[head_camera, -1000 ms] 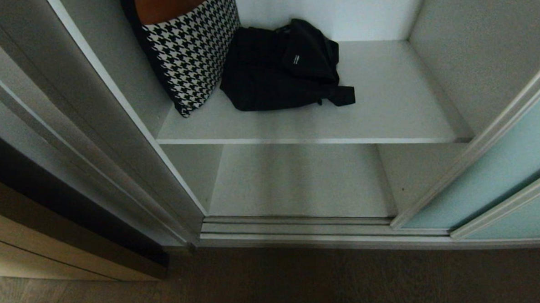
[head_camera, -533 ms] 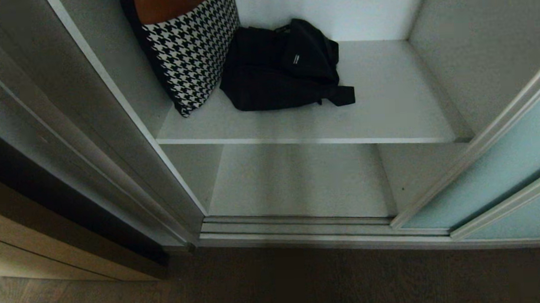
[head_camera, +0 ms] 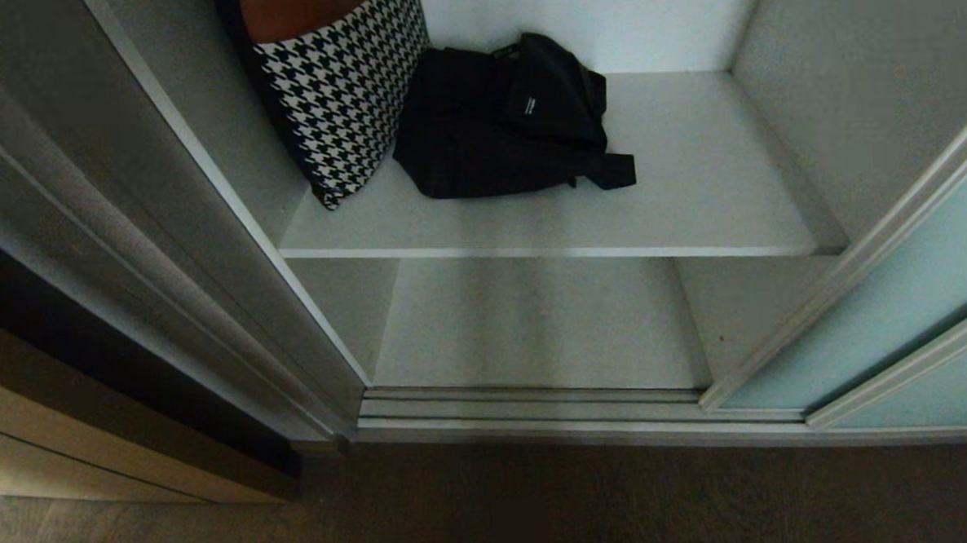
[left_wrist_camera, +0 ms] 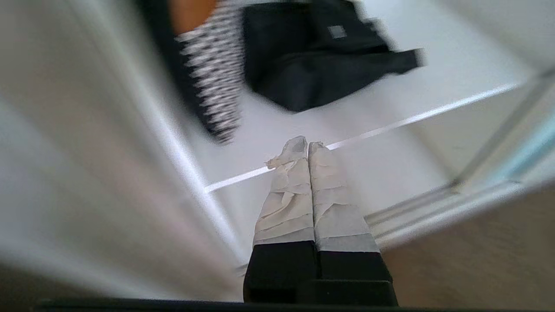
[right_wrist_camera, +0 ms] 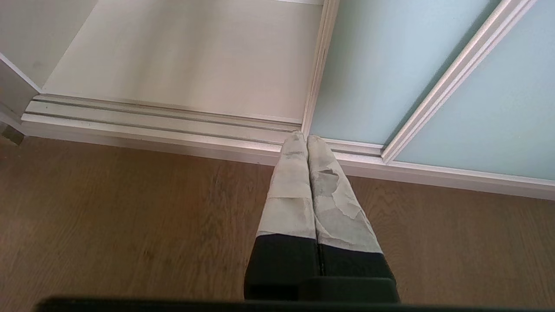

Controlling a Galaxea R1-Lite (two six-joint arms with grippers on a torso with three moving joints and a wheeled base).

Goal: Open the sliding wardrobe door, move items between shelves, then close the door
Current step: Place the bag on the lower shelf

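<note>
The wardrobe stands open, its pale teal sliding door point(head_camera: 893, 302) pushed to the right. A black fabric bag point(head_camera: 510, 123) lies on the upper grey shelf point(head_camera: 692, 181), and a houndstooth piece with an orange-brown top point(head_camera: 337, 90) leans in the left corner beside it. The lower shelf point(head_camera: 535, 326) is bare. My left gripper point(left_wrist_camera: 307, 145) is shut and empty in front of the upper shelf's edge, with the bag point(left_wrist_camera: 321, 56) and houndstooth piece point(left_wrist_camera: 212, 82) beyond it. My right gripper point(right_wrist_camera: 301, 138) hangs shut and empty over the floor by the door track point(right_wrist_camera: 173, 125). Neither arm shows in the head view.
The wardrobe's left side panel point(head_camera: 204, 235) rises close on the left, with a tan wooden panel point(head_camera: 66, 436) further left. The metal floor track point(head_camera: 539, 420) runs along the opening. Brown wooden floor point(head_camera: 494, 516) lies in front. A second teal door panel point(right_wrist_camera: 498, 108) overlaps in front of the first.
None in the head view; the bag, houndstooth piece and door stay where they were.
</note>
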